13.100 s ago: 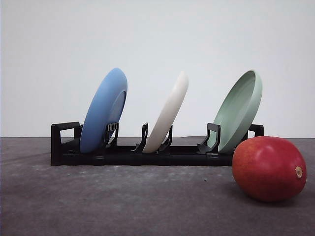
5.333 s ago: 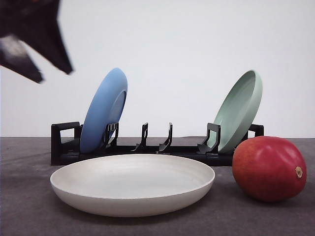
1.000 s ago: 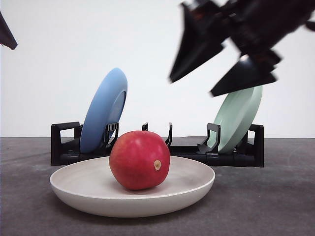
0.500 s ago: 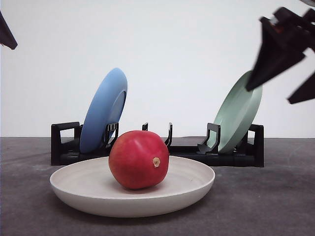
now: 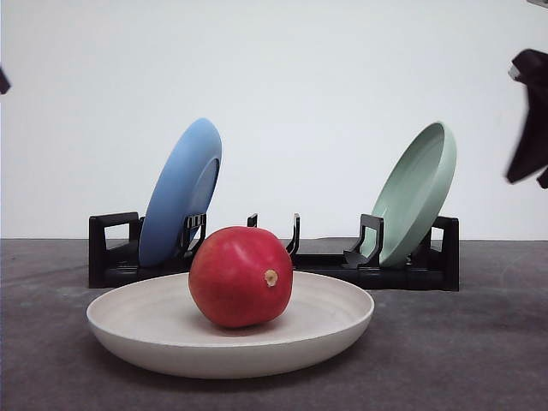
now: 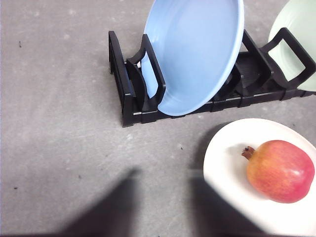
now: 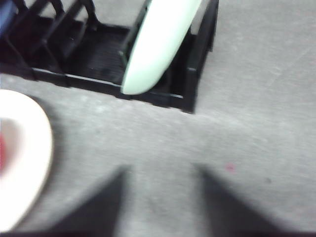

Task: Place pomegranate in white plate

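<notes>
The red pomegranate (image 5: 241, 276) lies in the middle of the white plate (image 5: 231, 358), which sits flat on the table in front of the rack. In the left wrist view the pomegranate (image 6: 280, 170) rests in the white plate (image 6: 224, 163), off to one side of my left gripper (image 6: 163, 190), which is open and holds nothing. My right gripper (image 7: 162, 185) is open and empty over bare table, with the white plate's rim (image 7: 42, 148) to its side. From the front, my right gripper (image 5: 531, 128) hangs high at the right edge, well away from the fruit.
A black dish rack (image 5: 111, 257) stands behind the plate. A blue plate (image 5: 181, 193) leans in its left slot and a pale green plate (image 5: 417, 193) in its right slot. The middle slot holds nothing. Grey tabletop (image 5: 462, 360) lies to the right of the white plate.
My right gripper has moved away to the right, from near the green plate to the frame's edge. The pomegranate has moved from the table into the plate. The left gripper has moved almost out of frame.
</notes>
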Controlling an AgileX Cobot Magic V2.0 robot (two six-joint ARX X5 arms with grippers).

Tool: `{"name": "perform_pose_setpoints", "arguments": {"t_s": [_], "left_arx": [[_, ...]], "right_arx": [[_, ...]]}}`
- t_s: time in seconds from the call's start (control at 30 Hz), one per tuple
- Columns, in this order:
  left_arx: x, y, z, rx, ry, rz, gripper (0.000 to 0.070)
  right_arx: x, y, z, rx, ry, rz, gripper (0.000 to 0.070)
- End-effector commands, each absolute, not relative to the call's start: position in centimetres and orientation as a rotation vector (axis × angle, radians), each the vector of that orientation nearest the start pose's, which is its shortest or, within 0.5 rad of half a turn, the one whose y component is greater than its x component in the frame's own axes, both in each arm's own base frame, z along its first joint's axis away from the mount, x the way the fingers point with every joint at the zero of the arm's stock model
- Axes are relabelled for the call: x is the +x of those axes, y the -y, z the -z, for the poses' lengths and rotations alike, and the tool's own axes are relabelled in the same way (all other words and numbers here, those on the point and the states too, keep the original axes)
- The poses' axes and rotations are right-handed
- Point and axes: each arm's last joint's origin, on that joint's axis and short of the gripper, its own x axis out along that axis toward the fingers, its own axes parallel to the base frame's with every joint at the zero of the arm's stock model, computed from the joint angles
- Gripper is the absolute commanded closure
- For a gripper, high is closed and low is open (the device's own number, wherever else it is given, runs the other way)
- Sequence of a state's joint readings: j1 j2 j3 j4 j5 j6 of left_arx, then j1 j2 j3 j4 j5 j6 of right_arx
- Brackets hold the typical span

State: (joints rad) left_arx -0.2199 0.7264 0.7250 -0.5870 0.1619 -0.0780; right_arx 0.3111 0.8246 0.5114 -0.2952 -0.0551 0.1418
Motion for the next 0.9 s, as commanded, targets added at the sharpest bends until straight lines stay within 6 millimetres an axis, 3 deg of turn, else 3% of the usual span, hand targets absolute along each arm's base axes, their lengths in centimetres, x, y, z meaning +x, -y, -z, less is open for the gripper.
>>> {"name": "perform_pose_setpoints", "arguments": {"t_s": [0.0,0.57,0.7,0.87], "left_arx": [[14.3,3.7,-28.5,-0.071,-0.616,0.349,0.0687],[14.0,3.6,-28.5,-0.064,-0.618,0.348,0.0682],[13.2,3.0,-28.2,0.001,-0.522,0.339,0.0683],[11.8,1.7,-26.3,-0.057,-0.338,0.248,0.0682]], "right_arx": [[16.4,-5.5,-22.5,0.043,-0.616,-0.315,0.0666],[16.4,-5.5,-22.5,0.043,-0.616,-0.316,0.0666],[16.4,-5.5,-22.5,0.043,-0.616,-0.315,0.0666],[16.4,-5.5,-22.5,0.043,-0.616,-0.315,0.0666]]}}
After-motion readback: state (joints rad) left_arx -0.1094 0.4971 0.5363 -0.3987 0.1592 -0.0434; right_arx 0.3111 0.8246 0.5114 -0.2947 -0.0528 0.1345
